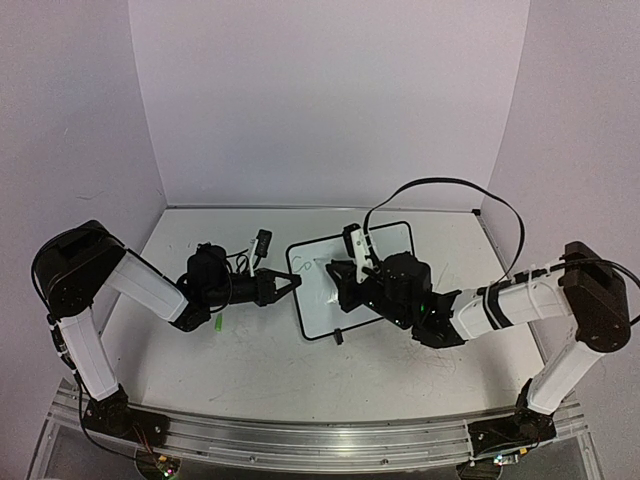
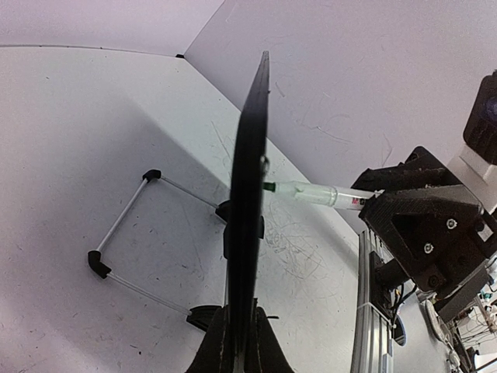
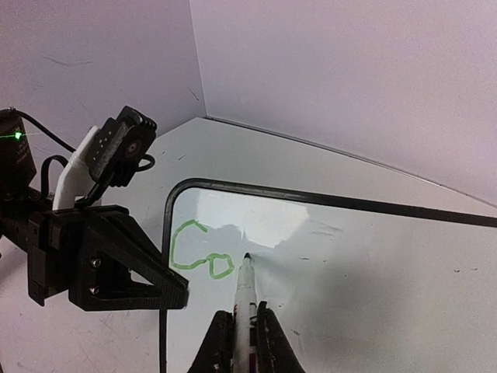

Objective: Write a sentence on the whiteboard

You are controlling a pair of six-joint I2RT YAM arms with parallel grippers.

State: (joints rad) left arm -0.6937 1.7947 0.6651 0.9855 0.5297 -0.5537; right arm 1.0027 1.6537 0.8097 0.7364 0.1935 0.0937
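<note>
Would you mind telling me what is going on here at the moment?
The left gripper is shut on the edge of the small whiteboard, holding it steady. The right gripper holds a marker with its tip at the board. Of the sentence, only a green "Co" is written so far.

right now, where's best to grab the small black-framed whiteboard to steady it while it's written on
I'd grip the left edge of the small black-framed whiteboard, coming from the left, jaws pinching front and back. It is a thin panel propped on a wire stand; the green-tipped marker works its face from the right.
</note>
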